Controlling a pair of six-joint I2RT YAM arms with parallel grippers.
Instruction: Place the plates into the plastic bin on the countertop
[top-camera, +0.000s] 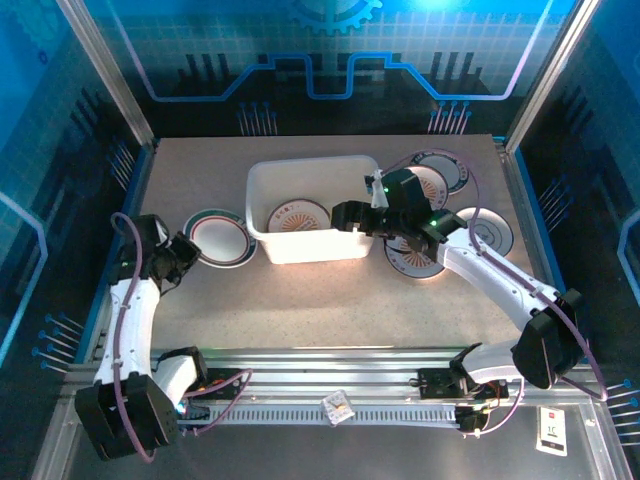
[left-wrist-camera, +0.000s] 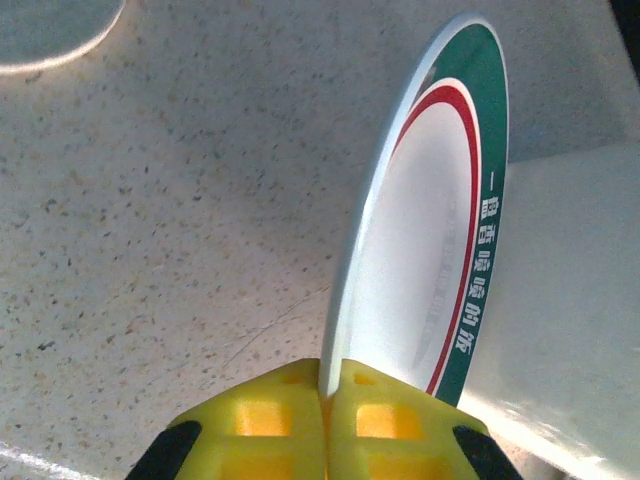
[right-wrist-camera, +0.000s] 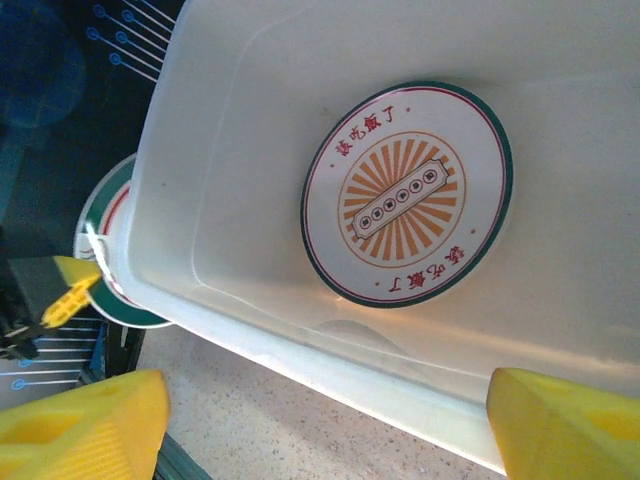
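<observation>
Near edge: metal rail (top-camera: 330, 385) carrying both arm bases. A small wrapped packet (top-camera: 337, 407) lies on it, and a white card (top-camera: 553, 430) sits at the near right corner.

Left tool (top-camera: 188, 252) (left-wrist-camera: 325, 400): near left of the bench (top-camera: 300, 300). Its yellow fingers (left-wrist-camera: 270, 425) are pinched narrow on the rim of the green-rimmed plate (top-camera: 222, 238) (left-wrist-camera: 430, 260), with only the plate's edge between them.

Green-rimmed plate: white centre, red ring, green band with white characters. It is outside the plastic bin (top-camera: 262, 200) (left-wrist-camera: 570, 300) (right-wrist-camera: 230, 150), just beside its left wall. In the left wrist view it stands tilted on edge. Whether it touches the bench or the wall cannot be told.

Half-covered plate (top-camera: 412, 262): dark rim, on the bench just right of the bin's near right corner, partly under the right arm.

Grey-white plate (top-camera: 485, 232): flat on the bench, farther right, apart from the bin.

Plastic bin: white, translucent, rounded corners, at mid-bench. It holds one item, the sunburst plate (top-camera: 298, 216) (right-wrist-camera: 408, 195), which has an orange rayed face and a green rim and lies flat on the bin floor.

Right tool (top-camera: 347, 215) (right-wrist-camera: 325, 435): above the bin's right rim. Its yellow fingers (right-wrist-camera: 80, 425) are spread wide and grip nothing.

Far plate (top-camera: 445, 168): dark rim, far right of the bench. Another patterned plate lies just near of it, mostly hidden behind the right arm.
</observation>
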